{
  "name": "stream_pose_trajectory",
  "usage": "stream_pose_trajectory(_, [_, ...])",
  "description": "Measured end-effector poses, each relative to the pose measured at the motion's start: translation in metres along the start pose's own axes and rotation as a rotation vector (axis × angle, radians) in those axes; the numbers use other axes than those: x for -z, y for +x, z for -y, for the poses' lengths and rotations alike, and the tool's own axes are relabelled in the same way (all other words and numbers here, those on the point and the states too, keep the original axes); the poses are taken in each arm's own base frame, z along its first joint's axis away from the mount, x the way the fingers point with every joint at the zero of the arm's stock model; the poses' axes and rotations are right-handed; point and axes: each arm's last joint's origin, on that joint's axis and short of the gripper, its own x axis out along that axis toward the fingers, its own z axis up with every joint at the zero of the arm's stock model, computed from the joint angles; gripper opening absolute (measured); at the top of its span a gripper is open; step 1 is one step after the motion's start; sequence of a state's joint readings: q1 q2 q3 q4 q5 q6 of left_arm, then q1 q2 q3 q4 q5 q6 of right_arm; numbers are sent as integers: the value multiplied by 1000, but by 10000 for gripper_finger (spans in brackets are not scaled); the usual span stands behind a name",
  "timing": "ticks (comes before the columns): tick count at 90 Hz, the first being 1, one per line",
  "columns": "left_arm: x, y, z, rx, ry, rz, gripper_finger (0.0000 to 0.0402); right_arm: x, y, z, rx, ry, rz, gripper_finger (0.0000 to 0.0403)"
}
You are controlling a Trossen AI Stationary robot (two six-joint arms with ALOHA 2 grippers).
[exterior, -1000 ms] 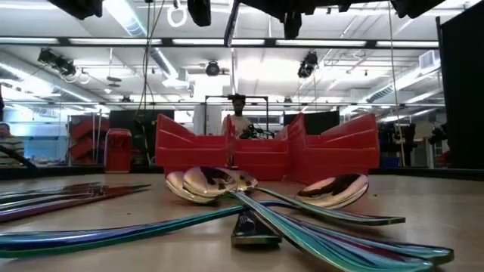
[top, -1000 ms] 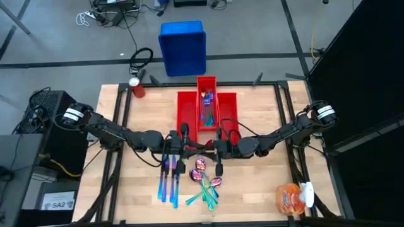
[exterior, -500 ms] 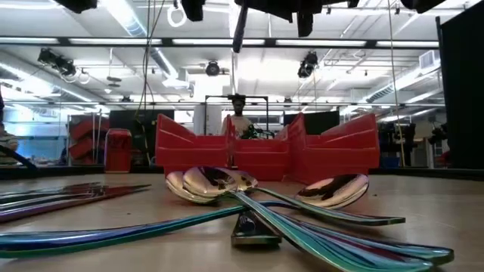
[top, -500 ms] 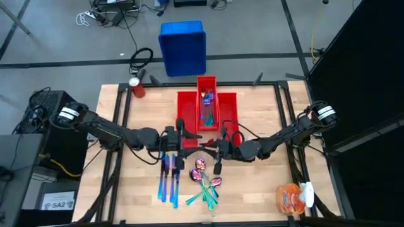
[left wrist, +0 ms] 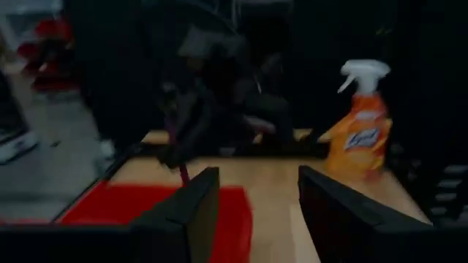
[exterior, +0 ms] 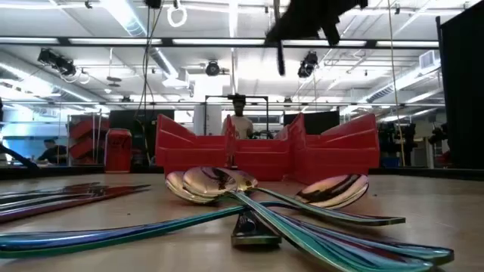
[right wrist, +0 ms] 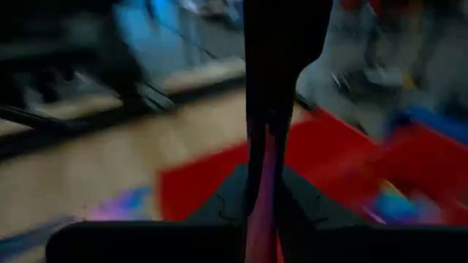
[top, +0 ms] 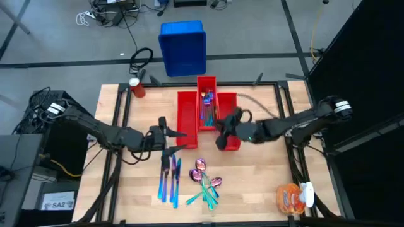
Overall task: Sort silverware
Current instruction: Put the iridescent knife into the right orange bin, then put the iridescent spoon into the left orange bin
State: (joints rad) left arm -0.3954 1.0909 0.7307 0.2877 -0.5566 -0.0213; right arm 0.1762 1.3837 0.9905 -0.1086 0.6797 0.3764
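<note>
Now we are holding one slim pink-purple piece of silverware (right wrist: 262, 164) pinched in our right gripper (top: 222, 140), and it is hanging with its long axis almost straight down, as the low view is showing. The gripper is standing at the near end of the right one of the red bins (top: 228, 112), so the bin is lying just below and a little behind the piece, and we judge that the coming move is depending on this. Our left gripper (top: 169, 140) is waiting spread open beside the left bin, while the other silverware (top: 203, 181) is lying on the surface (top: 259, 183) in front.
</note>
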Motion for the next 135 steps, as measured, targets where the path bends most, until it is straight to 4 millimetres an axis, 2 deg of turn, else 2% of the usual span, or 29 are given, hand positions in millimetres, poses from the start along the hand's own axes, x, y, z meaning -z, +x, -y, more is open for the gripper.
stream_pose_trajectory(8, [5, 0, -1, -42, -39, -45, 167, -7, 13, 25, 38, 67, -126, 20])
stream_pose_trajectory(14, [9, 0, -2, -71, -57, -73, 167, -9, 25, 46, 2, 157, -220, 20])
stream_pose_trajectory(20, [12, -1, -3, -103, -65, -99, 167, -7, 39, 67, -39, 245, -325, 20])
stream_pose_trajectory(30, [15, -1, -4, -135, -57, -120, 167, 1, 55, 96, -4, 341, -452, 20])
stream_pose_trajectory(40, [17, -1, -5, -139, -58, -145, 167, 10, 66, 116, 12, 429, -575, 20])
stream_pose_trajectory(51, [19, -2, -5, -140, -49, -160, 167, 16, 73, 125, 1, 507, -646, 38])
stream_pose_trajectory(79, [19, -2, -5, -137, -49, -163, 167, 15, 70, 124, -55, 596, -688, 155])
stream_pose_trajectory(93, [20, -2, -4, -126, -63, -165, 167, 11, 70, 124, -82, 563, -677, 185])
stream_pose_trajectory(104, [23, -2, -4, -97, -47, -198, 167, -2, 66, 119, -167, 492, -627, 194])
stream_pose_trajectory(118, [33, -10, -8, -80, -58, -321, 167, -24, 52, 95, -304, 345, -549, 187])
stream_pose_trajectory(126, [41, -17, -11, -91, -103, -425, 167, -34, 41, 73, -343, 252, -480, 175])
stream_pose_trajectory(135, [55, -25, -15, -138, -166, -572, 166, -35, 30, 45, -335, 132, -393, 161])
